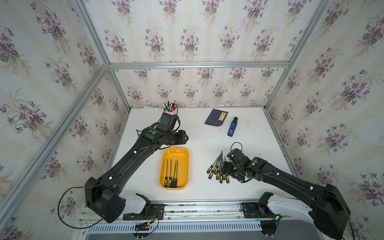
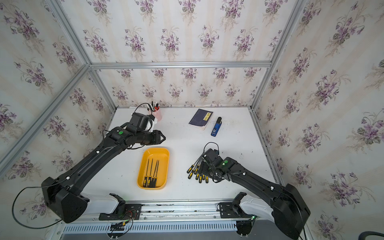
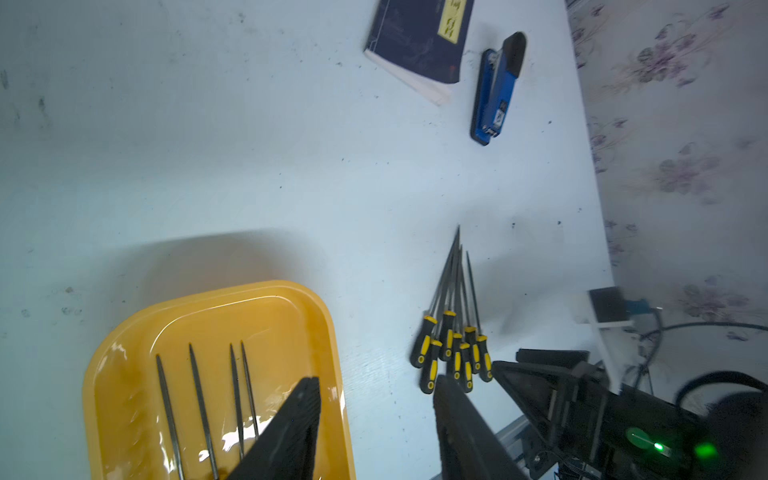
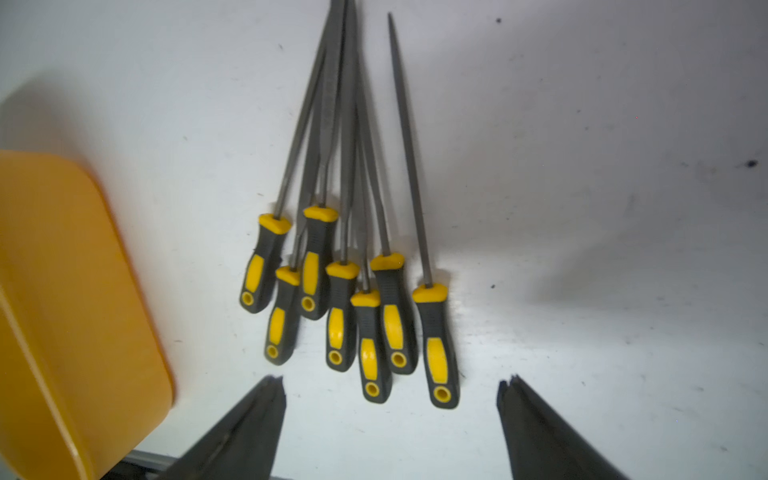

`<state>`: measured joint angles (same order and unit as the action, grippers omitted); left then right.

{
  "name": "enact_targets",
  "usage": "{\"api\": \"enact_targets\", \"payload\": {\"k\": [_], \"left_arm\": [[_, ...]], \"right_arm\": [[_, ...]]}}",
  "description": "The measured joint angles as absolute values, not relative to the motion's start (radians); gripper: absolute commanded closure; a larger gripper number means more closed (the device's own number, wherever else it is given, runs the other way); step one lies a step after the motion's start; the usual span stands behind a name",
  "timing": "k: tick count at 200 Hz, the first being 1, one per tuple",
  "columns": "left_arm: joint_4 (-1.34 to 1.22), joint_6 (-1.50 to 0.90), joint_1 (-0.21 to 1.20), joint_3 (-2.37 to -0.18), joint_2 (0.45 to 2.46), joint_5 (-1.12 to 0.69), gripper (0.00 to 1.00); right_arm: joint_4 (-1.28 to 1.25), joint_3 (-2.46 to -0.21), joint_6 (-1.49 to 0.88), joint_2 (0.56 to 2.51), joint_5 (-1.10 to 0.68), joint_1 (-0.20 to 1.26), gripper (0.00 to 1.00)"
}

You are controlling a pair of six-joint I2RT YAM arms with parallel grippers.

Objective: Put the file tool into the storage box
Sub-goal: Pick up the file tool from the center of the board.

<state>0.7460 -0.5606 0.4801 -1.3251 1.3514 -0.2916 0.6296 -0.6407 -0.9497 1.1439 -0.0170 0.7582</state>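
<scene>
Tools are gaping empty: left tool (image 3: pixel 376 386) at twelve o'clock of storage box (image 1: pixel 174 152), right tool (image 4: pixel 392 382) near loose files (image 4: pixel 345 291) at three.

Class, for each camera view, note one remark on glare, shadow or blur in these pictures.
Left wrist view: white glare patches on the storage box floor, a soft shadow on the table beyond it; right wrist view: the storage box is smeared, the handles of the loose files fairly sharp; both top views: even light, hardly any shadows.
</scene>
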Motion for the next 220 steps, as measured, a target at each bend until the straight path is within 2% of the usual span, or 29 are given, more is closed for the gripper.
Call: {"api": "enact_targets", "payload": {"k": [12, 41, 65, 142, 220], "left_arm": [[0.752, -0.561, 0.482, -1.344, 1.339, -0.311, 0.50], [0.769, -0.562, 0.484, -1.353, 1.311, -0.352, 0.50], [0.781, -0.569, 0.485, -1.337, 1.291, -0.370, 0.50], [0.789, -0.577, 0.485, -1.308, 1.284, -0.384, 0.50], [0.789, -0.578, 0.485, -1.303, 1.295, -0.387, 0.50]], "right_arm": [[0.638, -0.640, -0.943, 1.171, -0.017, 0.758, 0.25], [0.654, -0.640, -0.934, 1.218, -0.017, 0.758, 0.45], [0.654, -0.639, -0.916, 1.249, -0.018, 0.758, 0.55], [0.657, -0.648, -0.885, 1.344, -0.024, 0.758, 0.62], [0.660, -0.658, -0.862, 1.384, -0.014, 0.758, 0.79]]}}
